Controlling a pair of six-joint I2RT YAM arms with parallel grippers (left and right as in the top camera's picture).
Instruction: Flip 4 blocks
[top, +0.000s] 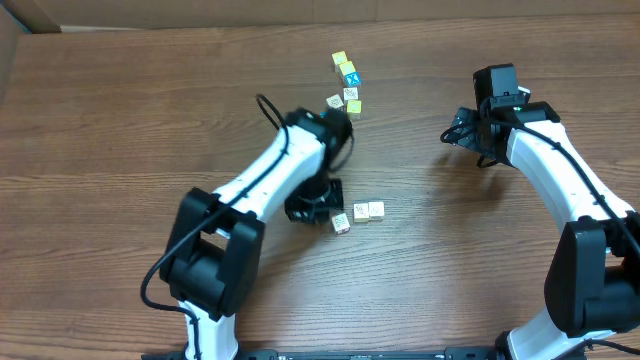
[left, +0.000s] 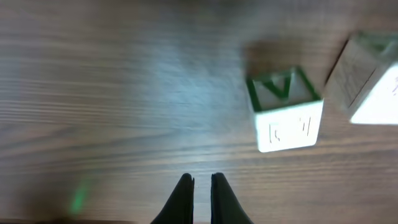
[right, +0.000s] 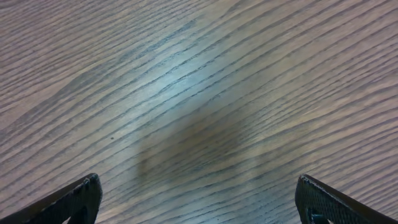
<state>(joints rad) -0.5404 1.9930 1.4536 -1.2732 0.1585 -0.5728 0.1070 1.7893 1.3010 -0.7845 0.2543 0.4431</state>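
Your L gripper (left: 201, 179) is closed on nothing, tips together at bottom centre of the left wrist view, over bare table (left: 93, 93). R gripper (right: 198, 180) is wide open over bare wood at far right of the overhead, nothing btwn the fingers.

The blocks (top: 360, 211) sit in two groups. Three are just right of the L arm's end at centre frame. The rest form a loose line at upper centre, around the X cube (top: 350, 78), which you leave alone.

In the left wrist view the nearest block (left: 287, 115) lies up and right of the closed tips, not touching. A second block (left: 367, 81) is at the right edge, partly cut off.

Expect them light, hard, smooth wood. They'll prob. slide or pop out if pinched off-centre. Take two opposite flat faces at mid-height, not corners.

Text: white X on the blue cube; green V-like mark on the nearest block's side; top print too faint to read.
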